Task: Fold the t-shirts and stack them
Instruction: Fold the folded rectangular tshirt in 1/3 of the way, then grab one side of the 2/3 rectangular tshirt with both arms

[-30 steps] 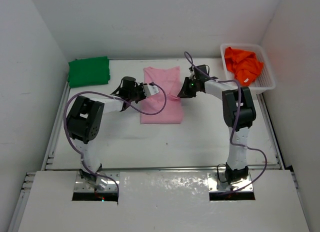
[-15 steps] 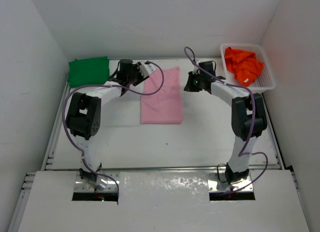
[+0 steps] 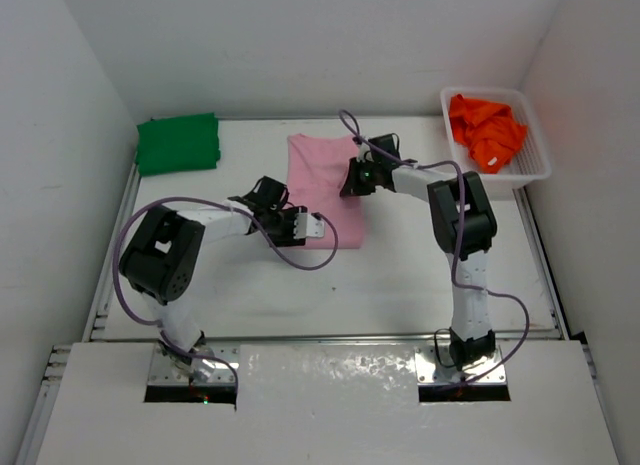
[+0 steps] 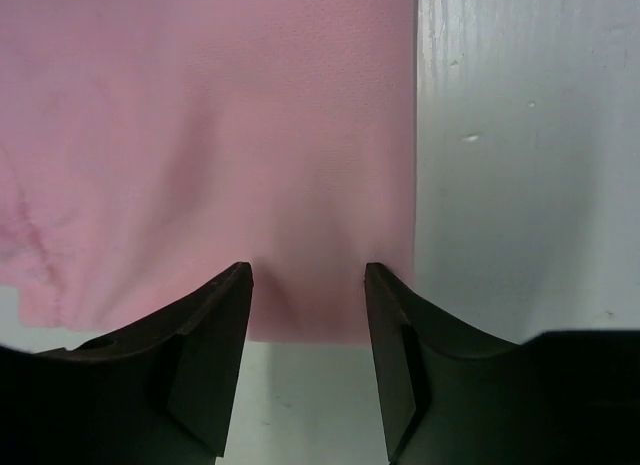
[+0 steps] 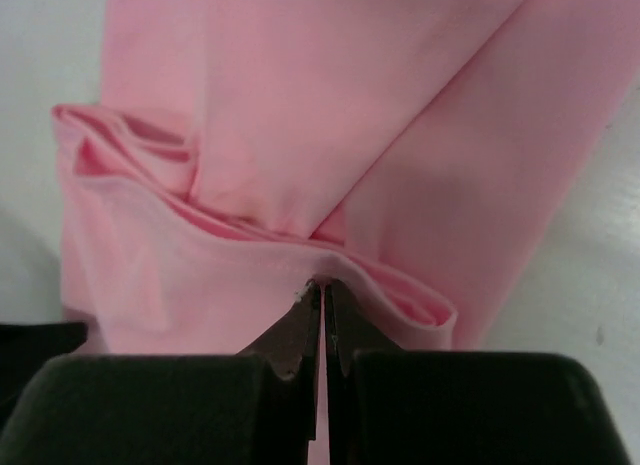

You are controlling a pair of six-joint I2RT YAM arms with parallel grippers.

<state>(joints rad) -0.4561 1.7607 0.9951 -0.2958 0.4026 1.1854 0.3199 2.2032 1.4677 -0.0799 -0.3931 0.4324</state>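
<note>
Left hand (image 4: 308, 305): I read its two fingers as standing partly apart, with nothing clamped between them.
Right hand (image 5: 322, 295): fingers pressed fully together, and the tips nip a raised fold along one edge of the pink t-shirt.
Pink t-shirt (image 3: 318, 165): spread on the table between my two hands. Its hem lies just ahead of the left hand's fingertips and runs flat and straight across the gap. Its far side edge bunches into a ridge at the right hand's tips.
Green t-shirt (image 3: 178, 143): folded flat, well beyond the left hand and off to its left.
Orange t-shirt (image 3: 485, 130): crumpled in the basket, well apart from the right hand on its right side.
Basket (image 3: 520, 177): white lattice, out past the right hand.
Table (image 3: 400, 275): white, with bare surface showing just right of the left hand's fingers.
</note>
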